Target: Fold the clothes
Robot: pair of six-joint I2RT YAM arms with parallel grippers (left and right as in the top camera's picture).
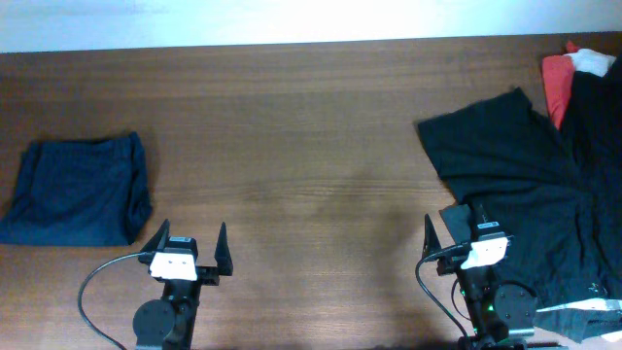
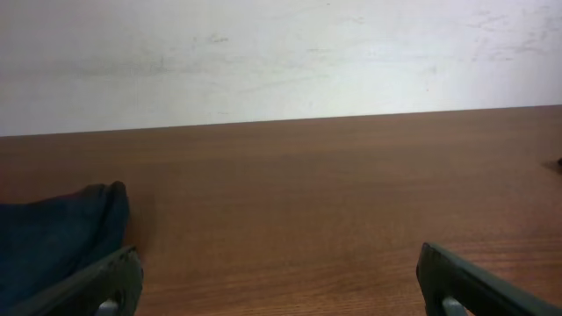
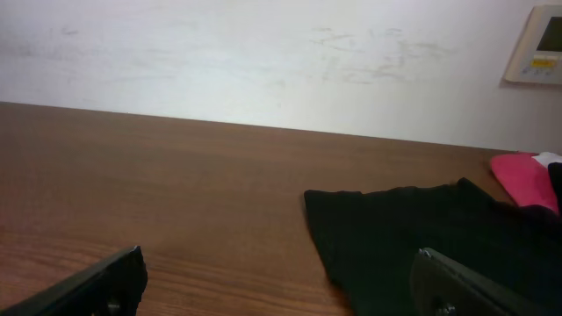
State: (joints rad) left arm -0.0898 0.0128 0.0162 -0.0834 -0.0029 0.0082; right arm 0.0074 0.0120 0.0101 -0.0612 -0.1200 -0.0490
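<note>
A folded dark blue garment point(image 1: 78, 190) lies at the table's left; its edge shows in the left wrist view point(image 2: 53, 237). A black garment point(image 1: 525, 185) lies spread and unfolded at the right, also in the right wrist view point(image 3: 421, 233). My left gripper point(image 1: 190, 243) is open and empty near the front edge, to the right of the blue garment. My right gripper point(image 1: 455, 226) is open and empty at the front, its right finger over the black garment's lower left edge. The jaws show in the left wrist view point(image 2: 281, 281) and the right wrist view point(image 3: 281, 281).
A red and white cloth point(image 1: 564, 73) lies at the far right corner, also pink-red in the right wrist view point(image 3: 527, 175). A white piece point(image 1: 583, 313) peeks out at the front right. A wall panel point(image 3: 537, 44) hangs behind the wooden table point(image 1: 311, 146).
</note>
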